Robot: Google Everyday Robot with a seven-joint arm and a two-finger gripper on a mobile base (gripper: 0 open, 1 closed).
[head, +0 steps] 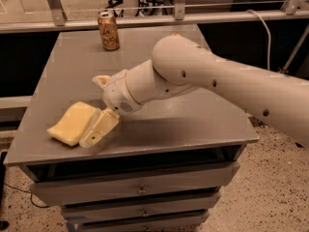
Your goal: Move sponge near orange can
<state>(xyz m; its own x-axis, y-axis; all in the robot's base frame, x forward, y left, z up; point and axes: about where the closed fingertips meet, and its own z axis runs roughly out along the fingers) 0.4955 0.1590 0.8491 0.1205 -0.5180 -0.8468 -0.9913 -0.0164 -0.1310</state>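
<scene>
Sponge (69,123) front-left; end effector (95,111) spread wide, lower finger (100,127) over sponge's right edge; orange can (108,31) rear, label unreadable.

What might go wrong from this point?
1. The gripper, open, sits at the sponge's right edge, not over it; closing may pinch only a corner or nudge it toward the table's front-left edge.
2. The orange can stands upright at the far edge; a careless placement may tip it.

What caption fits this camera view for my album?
Open gripper beside the flat pale-yellow foam sponge, orange-brown drink can far back on grey table.
</scene>
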